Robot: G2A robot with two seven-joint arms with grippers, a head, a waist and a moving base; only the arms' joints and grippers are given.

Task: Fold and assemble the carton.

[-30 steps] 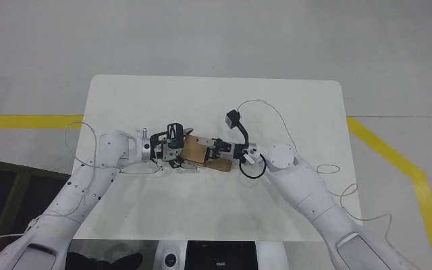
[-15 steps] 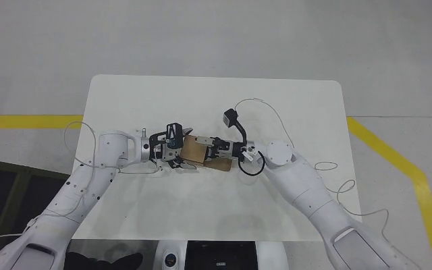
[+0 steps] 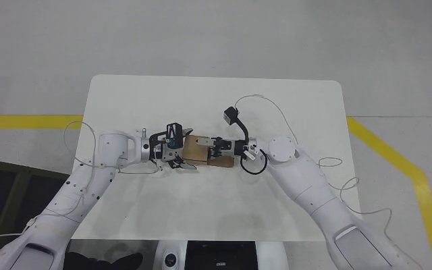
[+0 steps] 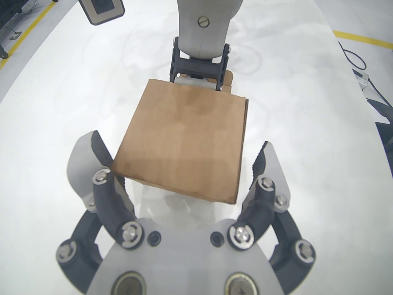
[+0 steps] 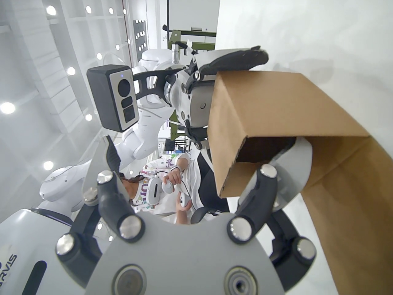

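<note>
Left wrist view: the left hand (image 4: 180, 142) gapes wide around the carton (image 4: 190, 115), as does the right hand (image 4: 198, 82); ungripped, it may slip.

You have a carton (image 4: 184, 142) of plain brown cardboard: matt, slightly fibrous, raw cut edges, faint darker patches on the top panel. The table (image 4: 55, 99) under it is white and smooth, with a low sheen and faint scuff rings. On your left gripper (image 4: 179, 155), note satin pale grey finger shells, black ribbed rubbery-looking pads (image 4: 101, 148), matt black links and bright polished metal screw heads. Your right gripper (image 5: 199, 151) has the same finishes. The camera box (image 5: 113, 96) has a dark matt plastic casing.
</note>
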